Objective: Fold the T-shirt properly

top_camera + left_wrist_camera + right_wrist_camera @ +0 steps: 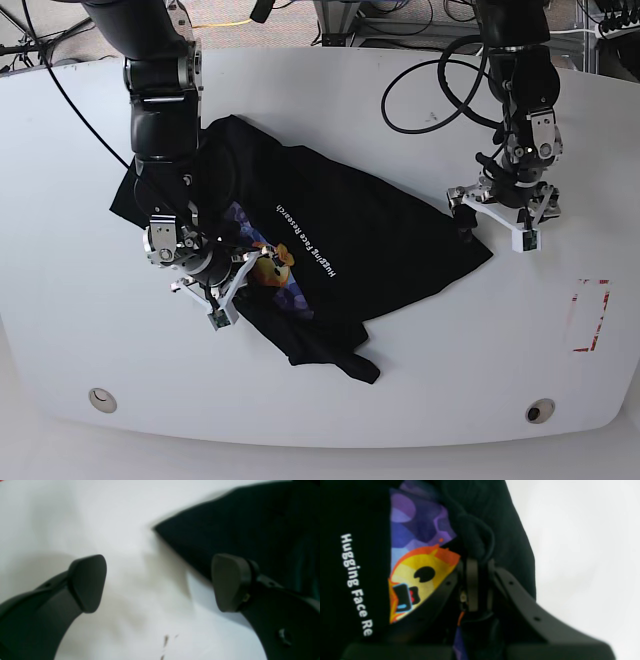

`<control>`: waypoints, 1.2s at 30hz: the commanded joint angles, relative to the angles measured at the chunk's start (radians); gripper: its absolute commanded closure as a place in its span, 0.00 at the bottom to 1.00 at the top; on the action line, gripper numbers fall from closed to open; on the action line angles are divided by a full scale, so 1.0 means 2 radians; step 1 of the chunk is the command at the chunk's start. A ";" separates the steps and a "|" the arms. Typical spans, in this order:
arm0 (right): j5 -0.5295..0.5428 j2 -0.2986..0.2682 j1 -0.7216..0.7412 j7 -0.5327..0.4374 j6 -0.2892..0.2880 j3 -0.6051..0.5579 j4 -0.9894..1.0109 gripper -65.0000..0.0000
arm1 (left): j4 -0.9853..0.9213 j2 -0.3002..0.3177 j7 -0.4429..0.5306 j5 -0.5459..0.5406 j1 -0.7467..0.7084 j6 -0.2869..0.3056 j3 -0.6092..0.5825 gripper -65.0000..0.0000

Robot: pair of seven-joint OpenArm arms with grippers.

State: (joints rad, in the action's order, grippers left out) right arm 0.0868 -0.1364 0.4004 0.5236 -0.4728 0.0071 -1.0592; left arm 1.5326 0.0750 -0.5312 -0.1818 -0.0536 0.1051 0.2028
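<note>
T-shirt [480, 530] fold pinched in right end effector [480, 565], left end effector [160, 582] spread beside hem

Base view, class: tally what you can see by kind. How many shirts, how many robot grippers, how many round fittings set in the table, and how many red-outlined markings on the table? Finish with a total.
T-shirt: 1
Grippers: 2, the left gripper and the right gripper
Round fittings: 2, one and another
Red-outlined marking: 1
Total: 6
</note>
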 commanded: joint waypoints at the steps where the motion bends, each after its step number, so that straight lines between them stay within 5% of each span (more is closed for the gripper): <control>1: 0.006 -0.004 0.017 -0.012 -0.002 0.001 -0.010 1.00 | -0.007 0.004 0.011 -0.002 0.019 0.000 -0.010 0.02; 12: 0.008 -0.014 0.017 -0.012 -0.002 0.001 -0.010 1.00 | -0.113 0.001 0.013 -0.003 0.082 0.001 -0.022 0.06; 18: 0.007 -0.017 0.017 -0.012 -0.002 0.001 -0.011 1.00 | -0.157 0.001 0.014 -0.005 0.109 0.008 -0.023 0.41; 26: 0.007 -0.030 -0.013 -0.011 -0.002 0.002 -0.088 1.00 | -0.171 0.002 0.013 -0.003 0.116 0.067 -0.065 0.89; 30: 0.007 -0.031 -0.017 0.022 -0.002 0.002 -0.121 1.00 | -0.168 0.002 0.012 -0.004 0.116 0.065 -0.071 1.00; 36: 0.010 -0.046 -0.019 0.065 -0.002 0.005 -0.174 1.00 | -0.118 0.004 0.012 -0.004 0.112 0.065 -0.070 1.00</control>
State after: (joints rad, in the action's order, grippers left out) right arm 0.0875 -0.1974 0.3317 0.6685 -0.4763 0.0090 -1.3621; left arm 1.2476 0.0761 -0.5285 -0.1810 0.1463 0.2348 0.0597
